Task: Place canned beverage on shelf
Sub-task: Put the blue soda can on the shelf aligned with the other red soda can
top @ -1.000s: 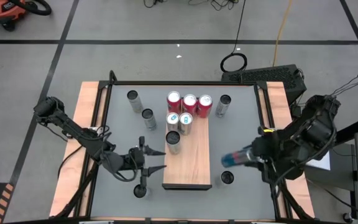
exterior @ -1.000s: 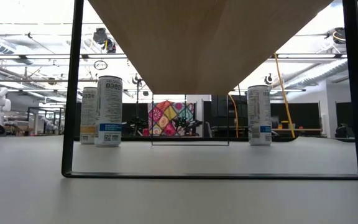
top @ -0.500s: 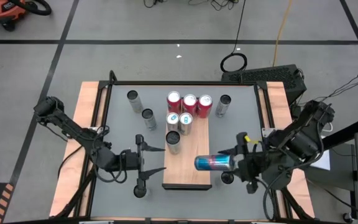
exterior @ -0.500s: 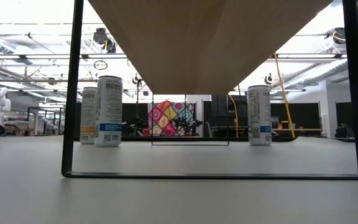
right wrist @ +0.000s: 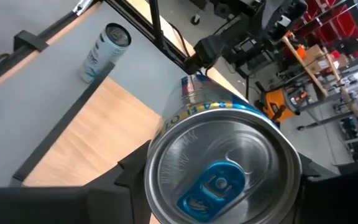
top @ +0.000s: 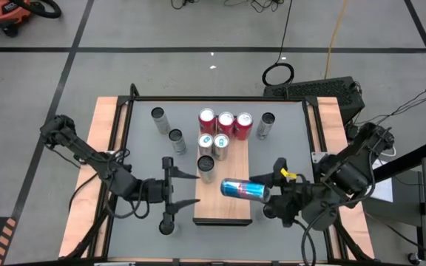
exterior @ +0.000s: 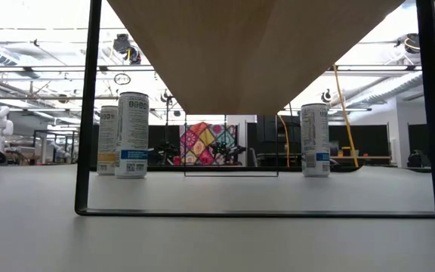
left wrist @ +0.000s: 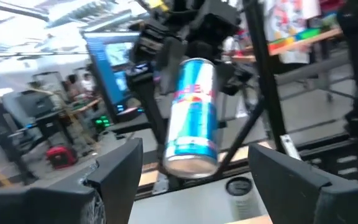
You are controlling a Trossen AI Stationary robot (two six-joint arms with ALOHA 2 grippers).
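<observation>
While right gripper (top: pixel 266 193) clamps can (top: pixel 242 190), the can has moved from off the shelf (top: pixel 224 210) edge to above its near half | left gripper (top: pixel 184 188) agape, empty, beside shelf | handover close.

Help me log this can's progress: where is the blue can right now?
In the high view the blue can lies sideways in the right gripper, over the shelf, just right of the nearest standing can.

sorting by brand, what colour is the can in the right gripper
Blue and silver can, clearest in the left wrist view.
</observation>
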